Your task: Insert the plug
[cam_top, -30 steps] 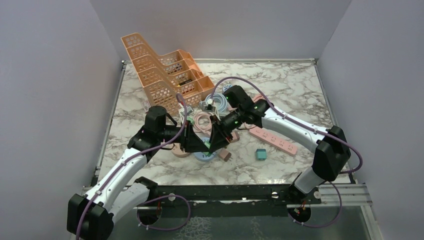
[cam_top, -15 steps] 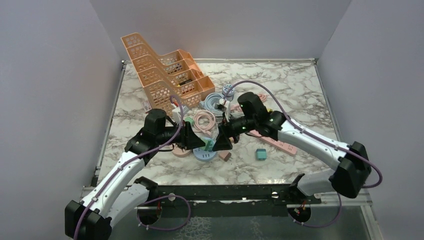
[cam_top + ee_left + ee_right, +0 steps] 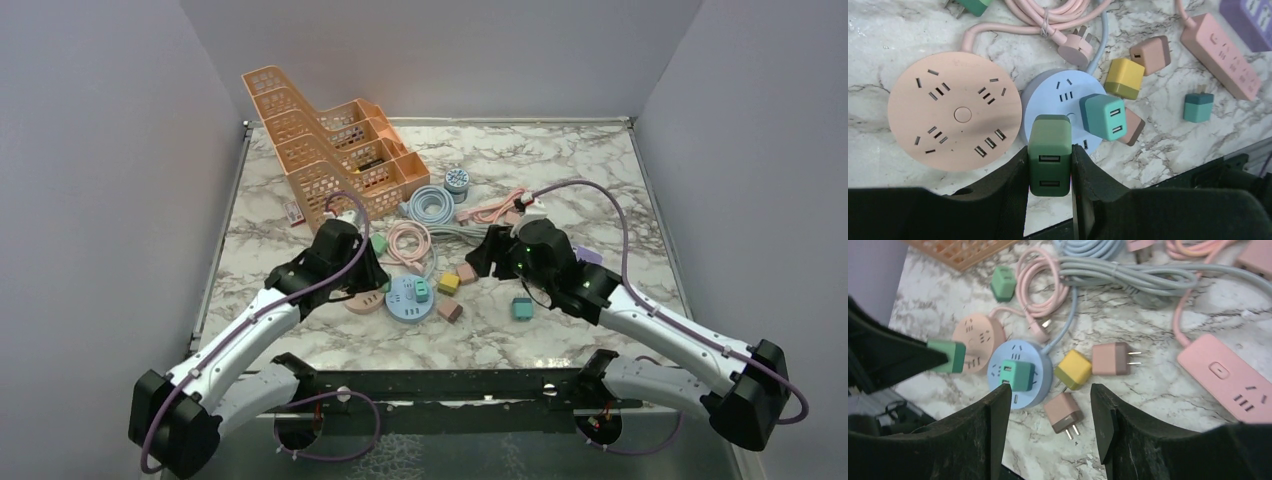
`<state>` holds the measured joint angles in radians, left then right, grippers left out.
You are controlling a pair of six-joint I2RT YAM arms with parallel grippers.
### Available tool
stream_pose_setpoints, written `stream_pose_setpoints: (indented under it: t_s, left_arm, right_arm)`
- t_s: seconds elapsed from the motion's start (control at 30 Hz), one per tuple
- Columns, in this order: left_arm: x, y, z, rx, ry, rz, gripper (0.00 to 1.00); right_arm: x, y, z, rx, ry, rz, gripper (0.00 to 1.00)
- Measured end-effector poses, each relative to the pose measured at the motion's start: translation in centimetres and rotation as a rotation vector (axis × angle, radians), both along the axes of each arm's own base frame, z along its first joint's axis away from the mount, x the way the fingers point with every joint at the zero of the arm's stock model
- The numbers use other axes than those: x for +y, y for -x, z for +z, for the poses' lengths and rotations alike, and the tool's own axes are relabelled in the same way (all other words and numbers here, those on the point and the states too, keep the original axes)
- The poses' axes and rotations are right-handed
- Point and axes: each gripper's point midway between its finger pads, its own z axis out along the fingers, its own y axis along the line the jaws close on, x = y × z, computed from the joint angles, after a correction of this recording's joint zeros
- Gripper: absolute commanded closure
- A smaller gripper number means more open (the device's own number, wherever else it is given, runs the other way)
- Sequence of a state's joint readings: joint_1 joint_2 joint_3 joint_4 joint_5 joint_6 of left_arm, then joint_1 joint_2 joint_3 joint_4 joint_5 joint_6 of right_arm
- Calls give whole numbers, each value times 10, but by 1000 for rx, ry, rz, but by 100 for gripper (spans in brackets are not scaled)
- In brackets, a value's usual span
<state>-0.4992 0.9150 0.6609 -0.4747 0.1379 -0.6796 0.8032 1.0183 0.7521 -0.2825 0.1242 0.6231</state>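
Note:
My left gripper [image 3: 1049, 150] is shut on a dark green plug [image 3: 1049, 132], held just above the near rim of a round blue power strip [image 3: 1058, 95]. A teal plug [image 3: 1103, 116] stands seated on that strip [image 3: 405, 300]. A round pink socket disc [image 3: 954, 112] lies directly left of it. My right gripper [image 3: 1050, 390] hangs open above the table, to the right of the blue strip [image 3: 1020, 372], with nothing between its fingers. A pink-brown plug [image 3: 1064, 412] lies on the marble below it. In the right wrist view, the green plug [image 3: 948, 356] shows over the pink disc's edge.
A yellow plug [image 3: 449, 283], two pink-brown plugs [image 3: 466, 272] and a teal plug [image 3: 521, 308] lie loose near the strip. A long pink power strip [image 3: 1228, 375], coiled pink and blue cables [image 3: 410, 240] and an orange basket rack [image 3: 320, 150] lie beyond.
My right gripper opened, handed the green plug to my left gripper and drew back to the right. My left gripper moved down, now holding the green plug.

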Motion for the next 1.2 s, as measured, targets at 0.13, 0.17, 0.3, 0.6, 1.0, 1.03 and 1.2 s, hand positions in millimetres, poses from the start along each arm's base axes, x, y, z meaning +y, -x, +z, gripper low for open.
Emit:
stream_pose_setpoints:
  t_s: [0.13, 0.17, 0.3, 0.6, 1.0, 1.03, 1.2]
  left_arm:
    - [-10, 1, -4, 61, -114, 34, 100]
    - [-15, 0, -3, 65, -133, 36, 100]
    - [-29, 3, -5, 82, -177, 55, 100]
    - [-26, 15, -34, 139, -304, 116, 100]
    - [-24, 10, -44, 144, -353, 149, 100]
    - [-24, 10, -44, 144, -353, 149, 100]
    - [-26, 9, -47, 152, -357, 147, 100]
  right_arm:
    - [-22, -9, -2, 11, 1, -163, 42]
    - [-27, -12, -3, 15, 5, -204, 41]
    - [-44, -19, -9, 5, 51, -304, 42]
    - [-61, -29, -24, -12, 149, -382, 41]
    - [-65, -30, -38, -6, 194, -395, 41]
    - [-65, -31, -38, -6, 195, -396, 41]
    - [-65, -31, -41, -2, 204, -397, 41]
